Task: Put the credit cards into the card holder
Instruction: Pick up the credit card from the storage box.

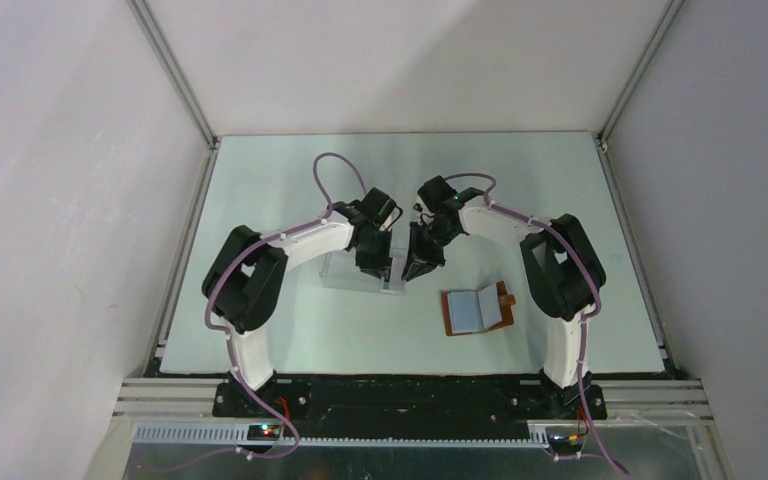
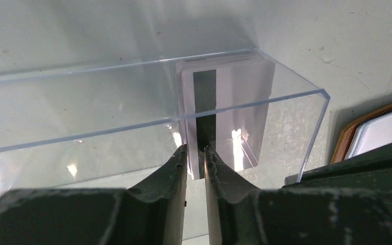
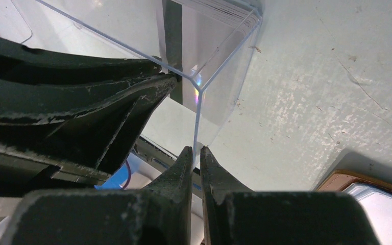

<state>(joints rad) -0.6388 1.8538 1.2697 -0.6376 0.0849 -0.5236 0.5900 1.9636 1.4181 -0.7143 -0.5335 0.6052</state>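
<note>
Several credit cards (image 2: 227, 102) stand on edge as a stack at the right end of a clear plastic box (image 2: 81, 107), pale with a dark stripe. My left gripper (image 2: 196, 150) reaches into the box. Its jaws stand narrowly open around the lower edge of the front card, with a thin gap showing beside it. My right gripper (image 3: 196, 149) is shut on the box's (image 3: 224, 87) thin wall at its near corner. The cards (image 3: 204, 25) show through that wall. The card holder (image 1: 478, 310) lies open on the table, right of both grippers, pale pockets up.
Both arms meet over the clear box (image 1: 355, 272) at the table's middle, left gripper (image 1: 375, 270) and right gripper (image 1: 420, 270) a finger's width apart. The card holder's brown edge (image 2: 344, 145) lies just right of the box. White walls enclose the table.
</note>
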